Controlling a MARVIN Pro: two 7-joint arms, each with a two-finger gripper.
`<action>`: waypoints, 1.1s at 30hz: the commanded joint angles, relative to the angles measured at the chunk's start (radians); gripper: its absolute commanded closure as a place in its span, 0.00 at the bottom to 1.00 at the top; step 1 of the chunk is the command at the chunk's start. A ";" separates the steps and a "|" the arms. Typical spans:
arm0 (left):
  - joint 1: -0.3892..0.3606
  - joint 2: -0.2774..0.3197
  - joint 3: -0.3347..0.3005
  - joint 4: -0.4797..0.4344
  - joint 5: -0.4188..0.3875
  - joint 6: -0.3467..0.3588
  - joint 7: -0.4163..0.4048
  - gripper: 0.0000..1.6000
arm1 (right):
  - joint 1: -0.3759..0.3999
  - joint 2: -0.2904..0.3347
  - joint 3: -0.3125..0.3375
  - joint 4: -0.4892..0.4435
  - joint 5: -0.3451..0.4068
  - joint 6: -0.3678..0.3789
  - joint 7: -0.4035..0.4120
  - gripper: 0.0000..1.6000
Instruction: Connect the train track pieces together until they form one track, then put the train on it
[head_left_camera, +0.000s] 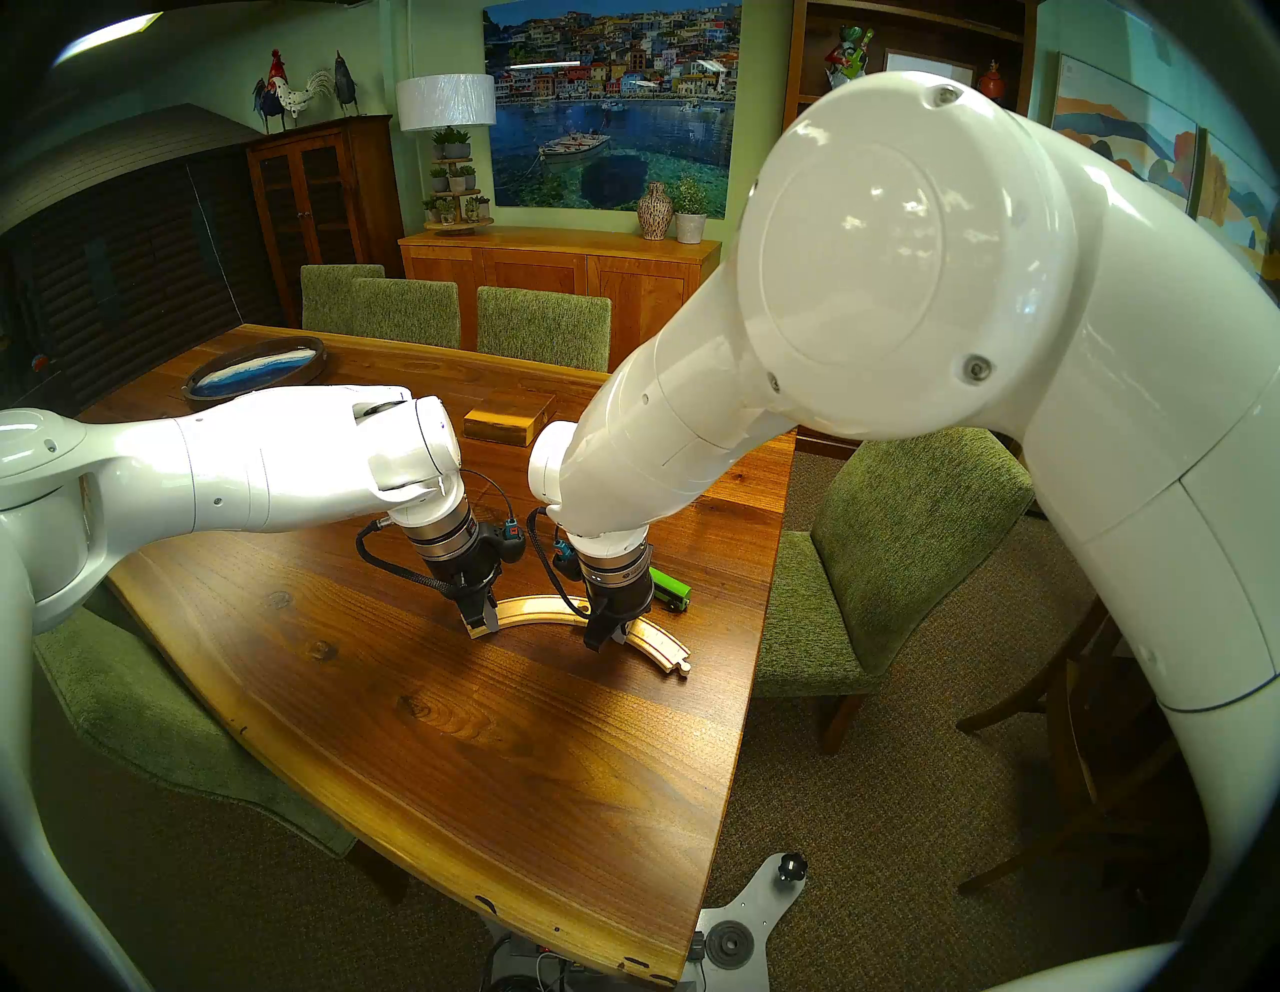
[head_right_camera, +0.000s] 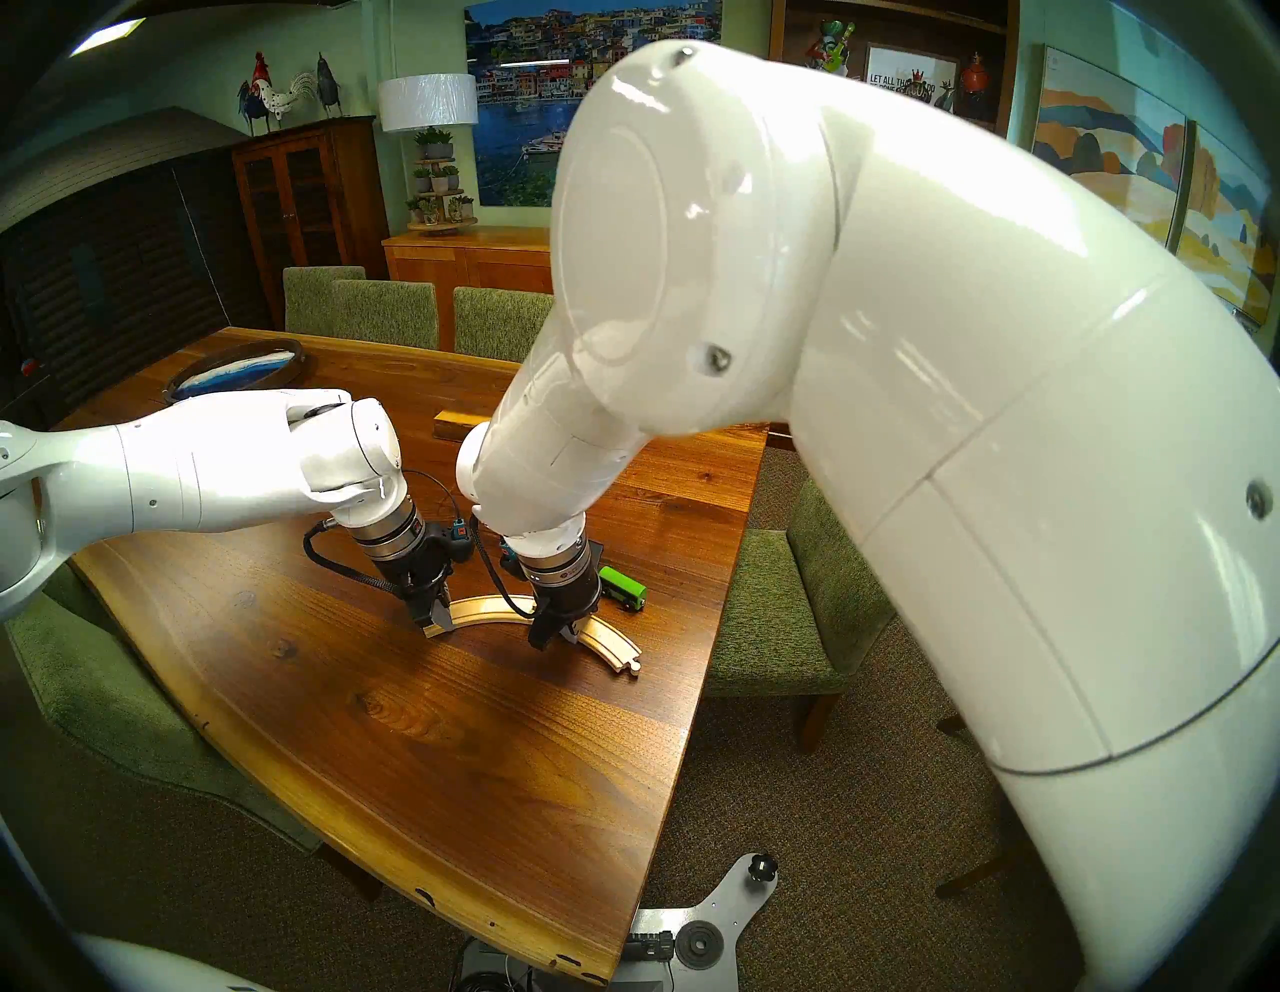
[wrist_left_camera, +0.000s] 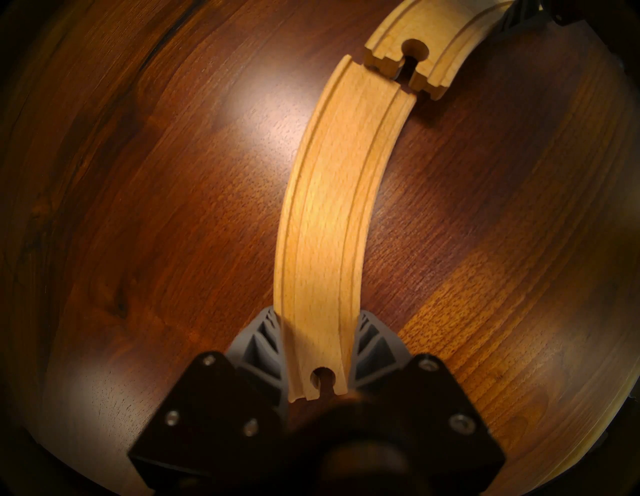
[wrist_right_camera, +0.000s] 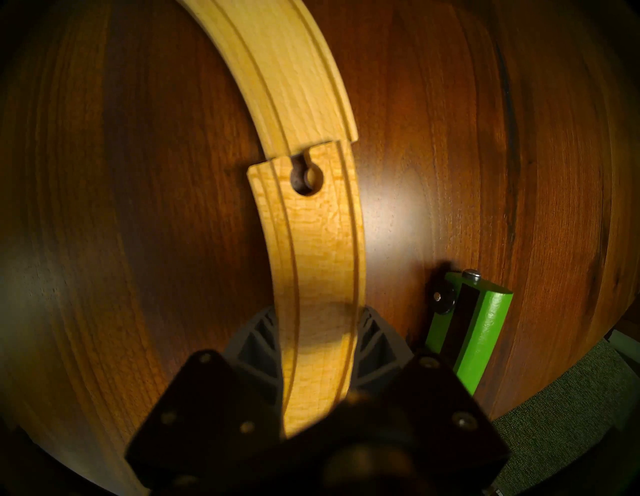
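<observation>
On the desk (head_left_camera: 429, 727), the left gripper (head_left_camera: 481, 621) has its fingers (wrist_left_camera: 263, 350) clenched on the socket end of the left track piece (wrist_left_camera: 332, 221). The right gripper (head_left_camera: 608, 632) grasps the right track piece (wrist_right_camera: 322, 263), whose socket end sits raised at the left piece's end, offset and not locked in. The green train (head_left_camera: 670, 589) stands on its wheels just beside the right gripper.

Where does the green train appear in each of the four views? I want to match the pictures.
Head stereo left: the green train lies on the table, just right of the right gripper.
Head stereo right: same place, right of the right gripper.
Left wrist: not in it.
Right wrist: lower right, standing on its wheels.
Shared landmark: the right-hand track piece beside it.
</observation>
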 joint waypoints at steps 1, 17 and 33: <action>-0.017 0.000 -0.013 -0.002 -0.002 -0.002 -0.001 1.00 | 0.014 0.001 -0.001 0.027 0.006 0.018 -0.011 1.00; -0.016 0.001 -0.016 -0.002 0.000 -0.001 -0.002 1.00 | 0.004 0.004 0.007 0.032 0.024 0.016 -0.038 1.00; -0.014 0.001 -0.018 -0.002 0.002 -0.001 -0.003 1.00 | -0.001 0.001 -0.004 0.038 0.060 0.042 -0.065 1.00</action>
